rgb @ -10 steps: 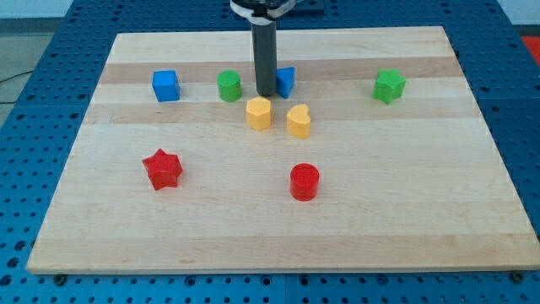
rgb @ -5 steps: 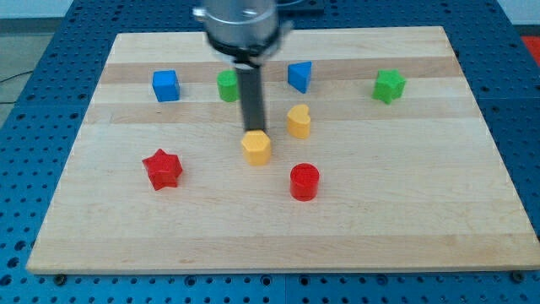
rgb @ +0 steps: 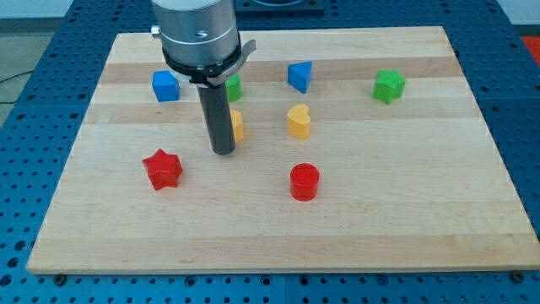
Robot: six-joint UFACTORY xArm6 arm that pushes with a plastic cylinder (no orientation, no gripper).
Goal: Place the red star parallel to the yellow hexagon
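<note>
The red star lies at the board's lower left. The yellow hexagon sits near the middle, mostly hidden behind my dark rod, with only its right edge showing. My tip rests on the board just below and left of the hexagon, and to the right of and slightly above the red star, with a gap between them.
A yellow heart-like block lies right of the hexagon. A red cylinder lies at the lower middle. A blue cube, a partly hidden green block, a blue block and a green star line the top.
My tip has moved from the top middle down and to the left. The yellow hexagon was pushed down, then ended up and to the left, now behind the rod. The red star has not moved.
</note>
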